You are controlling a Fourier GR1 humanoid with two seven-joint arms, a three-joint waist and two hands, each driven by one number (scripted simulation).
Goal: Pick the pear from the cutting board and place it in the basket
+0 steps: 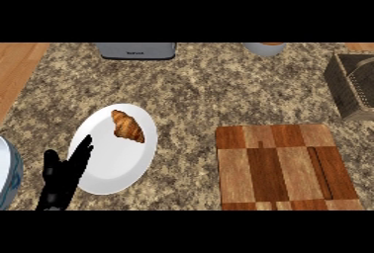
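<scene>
Head view shows the black left hand (62, 178) with straight fingers, resting over a smooth white plate (116, 168) holding a flaky croissant (128, 126). No pear shows on the checkered wooden cutting board (285, 165). Woven basket (352, 86) sits on the speckled stone counter (219, 84)

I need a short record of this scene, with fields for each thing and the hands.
counter: speckled stone
cutting board: wooden, lower right, nothing on it
pear: not visible
basket: wicker, right edge, partly cut off
plate: white, left of the board
croissant: on the plate's upper part
left robot hand: black, fingers straight, overlapping the plate's left rim
right robot hand: not in view
appliance: grey, top edge
</scene>
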